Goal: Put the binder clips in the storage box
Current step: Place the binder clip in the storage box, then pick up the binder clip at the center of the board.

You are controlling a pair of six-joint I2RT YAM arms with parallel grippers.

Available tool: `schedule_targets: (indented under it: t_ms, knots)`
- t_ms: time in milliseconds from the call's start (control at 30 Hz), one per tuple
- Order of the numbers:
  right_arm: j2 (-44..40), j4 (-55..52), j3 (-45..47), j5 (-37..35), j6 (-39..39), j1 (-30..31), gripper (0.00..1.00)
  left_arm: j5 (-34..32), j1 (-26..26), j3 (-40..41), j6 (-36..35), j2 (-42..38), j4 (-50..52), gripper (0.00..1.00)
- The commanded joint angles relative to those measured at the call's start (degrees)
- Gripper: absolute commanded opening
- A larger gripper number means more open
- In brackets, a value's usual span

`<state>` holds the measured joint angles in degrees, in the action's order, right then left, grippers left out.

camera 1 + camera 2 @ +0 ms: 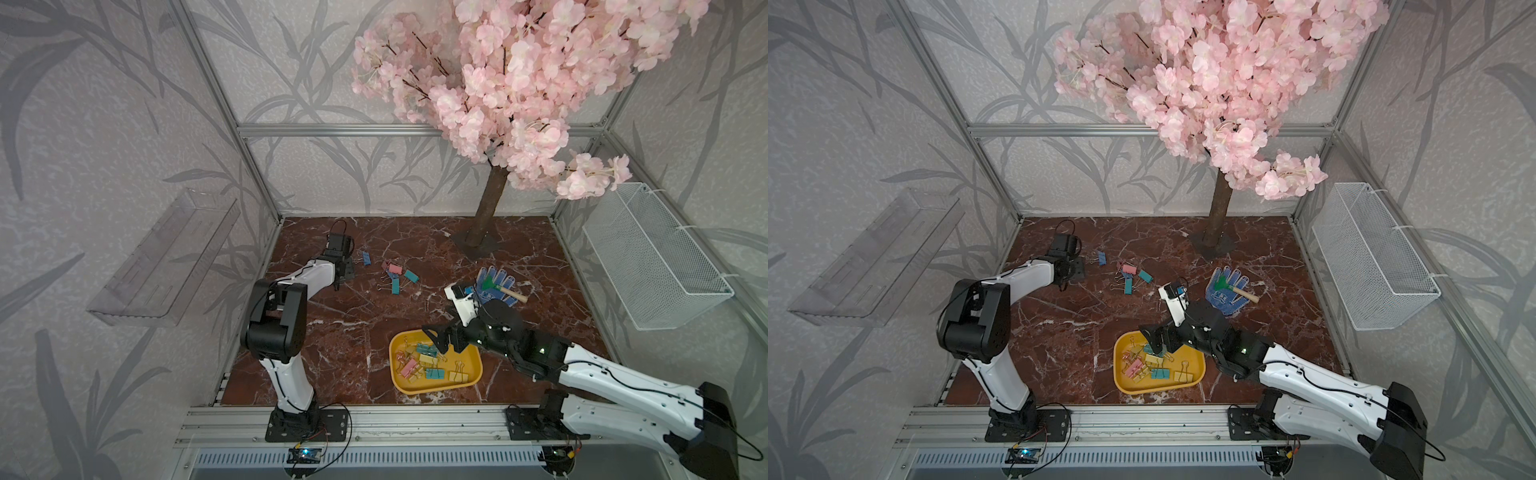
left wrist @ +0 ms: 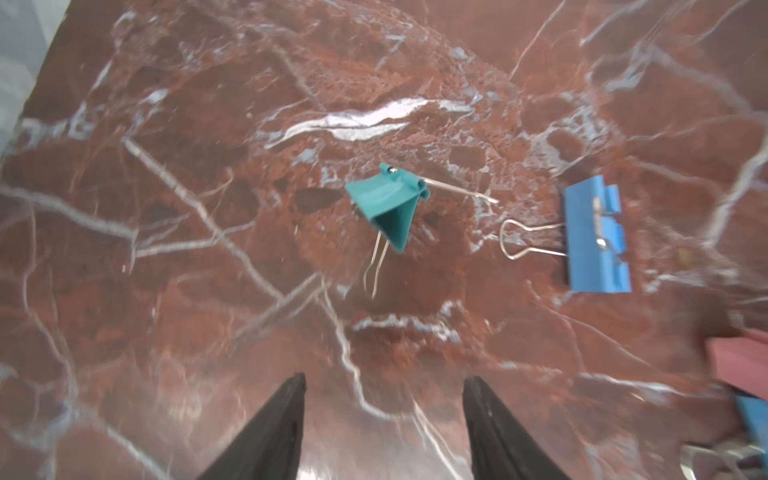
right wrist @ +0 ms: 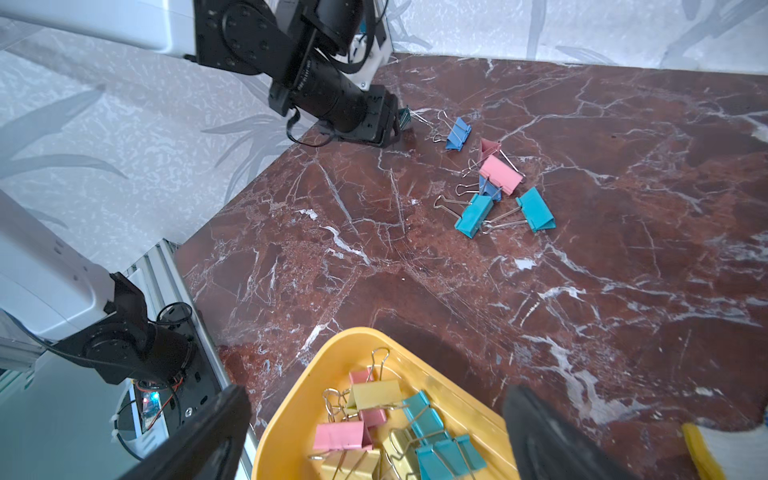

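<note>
Left gripper point(image 2: 383, 378) has its two fingers apart, and nothing is between them. One teal clip point(image 2: 384, 212) lies on the table point(image 2: 166, 291) just ahead of the fingertips, and one blue clip point(image 2: 596, 237) lies just beside it. Right gripper point(image 3: 376, 388) hangs over the storage box point(image 1: 409, 384) with its fingers spread wide, holding nothing. The yellow storage box sits near the front of the table. In it is a pile of pink, yellow and teal binder clips point(image 1: 428, 361), too tangled to count. Out on the table I count seven: the teal one, the blue one, and a bunch of five clips point(image 3: 500, 178) a little way off, two pink, two teal and one blue. One dotted glove point(image 1: 496, 286) lies on the right side. The table looks like dark red stone with white lines. One tree point(image 1: 519, 83) with pink flowers stands at the back. Grey leafy walls hold one clear shelf point(image 1: 166, 257) and one white wire basket point(image 1: 656, 257).
</note>
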<state>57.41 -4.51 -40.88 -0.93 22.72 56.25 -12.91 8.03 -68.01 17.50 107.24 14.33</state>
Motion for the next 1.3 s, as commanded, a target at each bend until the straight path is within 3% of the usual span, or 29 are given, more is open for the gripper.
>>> schedule_targets:
  t_ms: [0, 267, 500, 667, 800, 1033, 1167, 1267]
  knots:
    - [1.72, 0.99, -2.29, 1.19, 1.45, 0.01, 0.99, -2.42, 0.03, -3.87, -1.74, 3.29, 2.77, 0.5]
    - [1.13, 4.16, -1.57, 0.93, 4.31, -0.09, 0.99, -5.46, -0.14, -10.78, -2.99, 10.88, 4.79, 0.31]
    - [0.51, 4.58, -2.09, 0.4, 7.42, -1.24, 0.99, -6.07, -0.8, -13.42, -2.56, 13.83, 6.25, 0.03]
    - [-0.8, 5.53, -1.4, 0.49, 11.4, -3.83, 0.99, -5.41, -0.93, -12.93, -2.38, 11.84, 7.13, 0.0]
    - [-0.48, 7.83, 0.4, 4.33, 17.12, -11.26, 0.99, -0.63, -0.85, -11.21, -1.05, 6.24, 8.56, 0.0]
    - [5.02, 10.39, 0.66, 17.37, 25.1, -25.37, 0.99, 17.75, 1.83, -2.57, 0.81, -11.64, 8.56, 0.0]
    - [7.56, 11.43, 0.41, 20.9, 26.08, -29.37, 0.99, 25.18, 8.05, 1.53, -0.6, -22.0, 8.89, 0.0]
    - [8.81, 13.05, 0.93, 23.21, 28.2, -32.62, 0.99, 28.31, 15.83, 3.08, -3.41, -28.24, 10.84, 0.0]
